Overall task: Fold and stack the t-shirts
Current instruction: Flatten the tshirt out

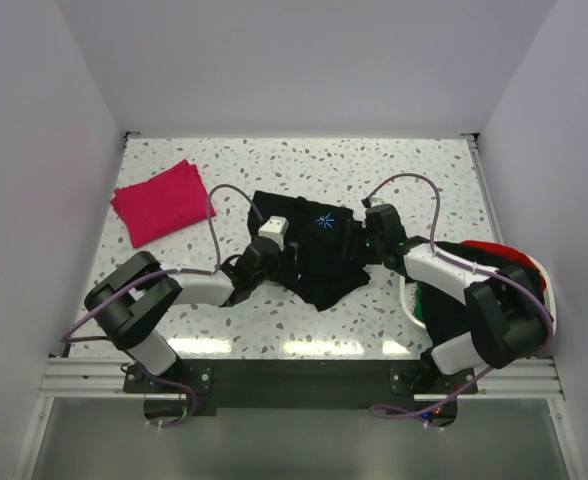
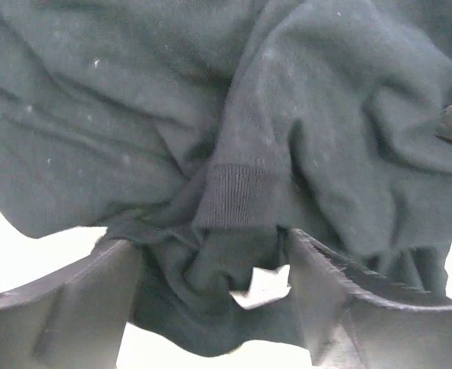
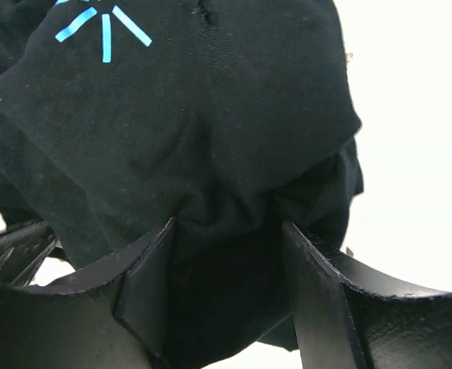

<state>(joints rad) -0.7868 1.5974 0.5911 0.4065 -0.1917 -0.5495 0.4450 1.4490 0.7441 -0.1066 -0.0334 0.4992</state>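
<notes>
A large black t-shirt [image 1: 319, 258] lies crumpled at the table's middle, with a blue star print [image 1: 324, 222] on top. A magenta-pink t-shirt [image 1: 159, 203] lies folded at the back left. My left gripper [image 1: 266, 252] is at the black shirt's left edge. In the left wrist view its jaws [image 2: 214, 254] stand wide, with bunched black cloth [image 2: 211, 115] between them. My right gripper [image 1: 374, 238] is at the shirt's right edge. Its jaws [image 3: 227, 231] stand apart, and a fold of black cloth [image 3: 195, 115] fills the gap.
A white basket [image 1: 408, 298] stands at the right edge behind my right arm. It holds a red shirt [image 1: 489, 248], a green one [image 1: 429, 308] and dark cloth. White walls close in the table on three sides.
</notes>
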